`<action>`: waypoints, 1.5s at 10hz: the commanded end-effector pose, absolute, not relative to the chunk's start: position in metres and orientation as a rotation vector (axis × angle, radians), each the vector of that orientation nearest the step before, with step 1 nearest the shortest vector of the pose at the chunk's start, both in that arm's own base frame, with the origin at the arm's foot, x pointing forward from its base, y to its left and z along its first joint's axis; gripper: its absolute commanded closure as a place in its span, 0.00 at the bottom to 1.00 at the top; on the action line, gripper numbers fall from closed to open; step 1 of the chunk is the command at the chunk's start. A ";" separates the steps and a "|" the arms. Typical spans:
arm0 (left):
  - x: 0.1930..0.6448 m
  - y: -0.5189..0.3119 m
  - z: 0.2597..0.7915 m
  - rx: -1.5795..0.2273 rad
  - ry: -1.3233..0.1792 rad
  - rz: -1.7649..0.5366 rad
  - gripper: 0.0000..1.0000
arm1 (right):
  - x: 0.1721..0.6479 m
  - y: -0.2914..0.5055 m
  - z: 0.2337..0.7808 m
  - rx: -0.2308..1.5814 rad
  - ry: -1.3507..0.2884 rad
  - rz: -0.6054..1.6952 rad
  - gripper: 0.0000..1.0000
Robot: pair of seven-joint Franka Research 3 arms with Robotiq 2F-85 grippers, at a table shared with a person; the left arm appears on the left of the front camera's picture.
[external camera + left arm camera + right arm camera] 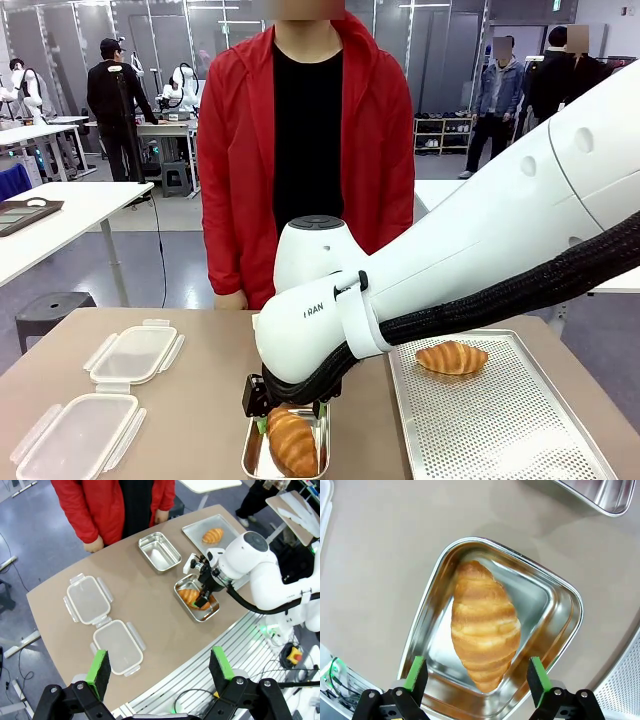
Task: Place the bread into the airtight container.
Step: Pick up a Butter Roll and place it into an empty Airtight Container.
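A golden croissant, the bread (292,442) (485,630), lies inside a steel airtight container (252,458) (427,605) at the near middle of the table. My right gripper (285,410) (476,675) hangs open just above it, one green pad on each side and nothing between them. From high up in the left wrist view I see the same container (199,615), its croissant (190,597) and the right gripper (202,592). My left gripper (160,670) is open and empty, far above the table. Another croissant (452,357) (212,535) rests on a perforated tray (500,420).
An empty steel container (159,552) (600,495) stands nearer the person. Two clear clip lids (135,352) (75,435) lie at the table's left. A person in a red jacket (240,150) stands at the far edge, hands (94,544) by the table.
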State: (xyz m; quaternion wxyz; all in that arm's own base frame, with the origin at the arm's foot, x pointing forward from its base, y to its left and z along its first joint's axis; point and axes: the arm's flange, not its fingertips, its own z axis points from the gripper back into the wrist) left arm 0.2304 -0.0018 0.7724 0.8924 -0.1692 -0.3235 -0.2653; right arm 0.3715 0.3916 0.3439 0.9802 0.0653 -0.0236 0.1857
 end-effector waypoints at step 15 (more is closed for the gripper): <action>0.230 -0.002 0.773 -0.363 -0.671 -0.570 0.00 | 0.323 0.329 0.506 0.104 -0.232 0.497 0.00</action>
